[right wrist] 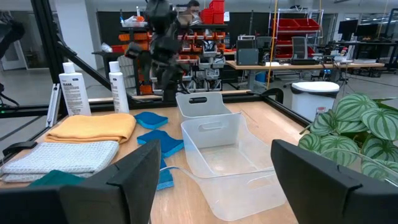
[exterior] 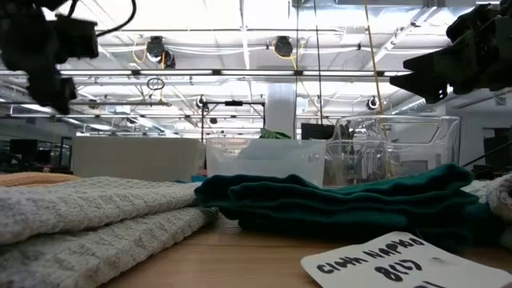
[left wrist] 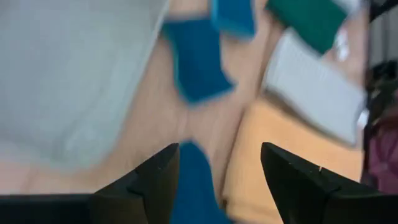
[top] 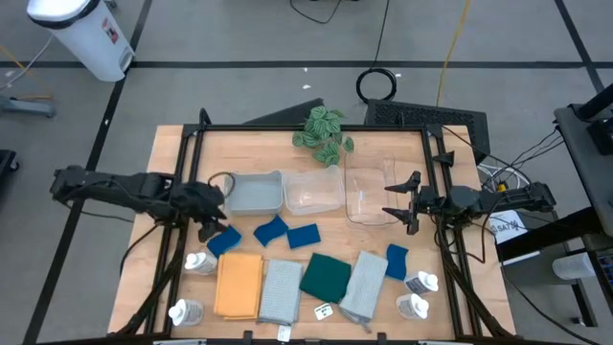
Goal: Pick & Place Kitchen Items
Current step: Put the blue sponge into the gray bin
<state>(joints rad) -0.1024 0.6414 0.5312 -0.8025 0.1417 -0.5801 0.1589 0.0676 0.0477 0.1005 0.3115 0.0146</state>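
My left gripper [top: 213, 227] hangs open, tipped downward, just above a blue sponge [top: 224, 240] that lies flat on the table. In the left wrist view that sponge [left wrist: 196, 183] shows beneath the gap between the fingers [left wrist: 217, 171], close to one of them. Two more blue sponges [top: 271, 231] [top: 303, 236] lie beside it, and another [top: 397, 260] lies to the right. Orange [top: 238, 285], grey [top: 281, 290], dark green [top: 326, 276] and grey-blue [top: 365, 285] folded cloths lie along the near edge. My right gripper [top: 410, 203] waits open and level at the right, holding nothing.
Two clear bins [top: 255, 194] [top: 313, 191] [top: 372, 195] and a pale grey one stand in a row at the table's middle, with a leafy plant [top: 321, 132] behind them. White bottles stand at the near left [top: 199, 262] [top: 185, 311] and near right [top: 421, 283] [top: 413, 307]. A paper label [exterior: 384, 260] lies at the front.
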